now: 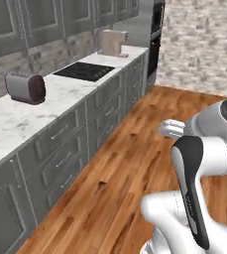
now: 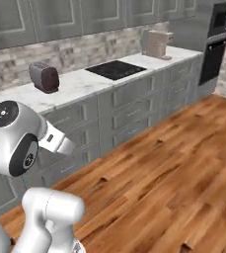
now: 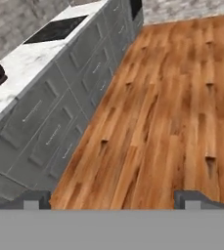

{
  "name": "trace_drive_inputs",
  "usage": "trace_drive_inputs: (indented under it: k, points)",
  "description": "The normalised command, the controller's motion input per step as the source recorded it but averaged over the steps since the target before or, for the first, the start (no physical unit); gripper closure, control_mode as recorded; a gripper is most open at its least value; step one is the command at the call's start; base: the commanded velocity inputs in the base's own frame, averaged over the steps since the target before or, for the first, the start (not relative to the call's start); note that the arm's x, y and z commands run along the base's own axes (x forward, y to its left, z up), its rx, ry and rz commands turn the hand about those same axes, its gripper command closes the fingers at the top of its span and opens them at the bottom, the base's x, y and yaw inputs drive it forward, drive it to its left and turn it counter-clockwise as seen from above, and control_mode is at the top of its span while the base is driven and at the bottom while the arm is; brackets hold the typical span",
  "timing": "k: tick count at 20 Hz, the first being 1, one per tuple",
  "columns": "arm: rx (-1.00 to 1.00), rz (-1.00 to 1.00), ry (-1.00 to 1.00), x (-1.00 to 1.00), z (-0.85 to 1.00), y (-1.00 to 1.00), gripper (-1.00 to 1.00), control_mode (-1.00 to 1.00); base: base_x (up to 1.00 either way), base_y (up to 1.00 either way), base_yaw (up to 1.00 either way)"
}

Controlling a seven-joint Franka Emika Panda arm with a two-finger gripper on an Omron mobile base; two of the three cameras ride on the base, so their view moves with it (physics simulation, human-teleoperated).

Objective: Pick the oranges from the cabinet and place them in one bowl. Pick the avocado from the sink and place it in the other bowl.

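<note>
Marble-white worktop [image 1: 16, 124] is running along the left, carrying a dark toaster [image 1: 26, 88], a black cooktop [image 1: 84, 71] further along and a beige appliance [image 1: 112, 42] at the far end. Oranges, avocado, bowls and sink aren't appearing here, so I'm judging the base is sitting off from the work area, not yet at the first pick. Gripper [image 3: 112, 199] is hanging over bare wood floor [image 3: 172, 97], pointing down and forward; fingers [image 3: 31, 201] are standing wide apart, gripping nothing. Arm is tucked close to the base, likely for travel. Worktop edge and drawer fronts [image 2: 129, 106] are bounding the left; floor to the right is lying open for driving.
</note>
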Motion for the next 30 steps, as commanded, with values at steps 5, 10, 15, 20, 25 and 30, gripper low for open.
trace_drive_inputs:
  k: [5,10,15,20,25,30]
  points:
    - [0.0,0.0,0.0,0.0,0.0,0.0,-1.0,1.0,0.0,0.0,1.0]
    - [0.0,0.0,0.0,0.0,0.0,0.0,-1.0,1.0,0.07,0.0,0.97]
    - [0.0,0.0,0.0,0.0,0.0,0.0,-1.0,1.0,0.23,0.0,0.83]
    - [0.0,0.0,0.0,0.0,0.0,0.0,-1.0,1.0,0.38,-0.13,0.33]
    - [0.0,0.0,0.0,0.0,0.0,0.0,-1.0,1.0,0.36,-0.23,0.04]
    - [0.0,0.0,0.0,0.0,0.0,0.0,-1.0,1.0,0.36,-0.38,0.05]
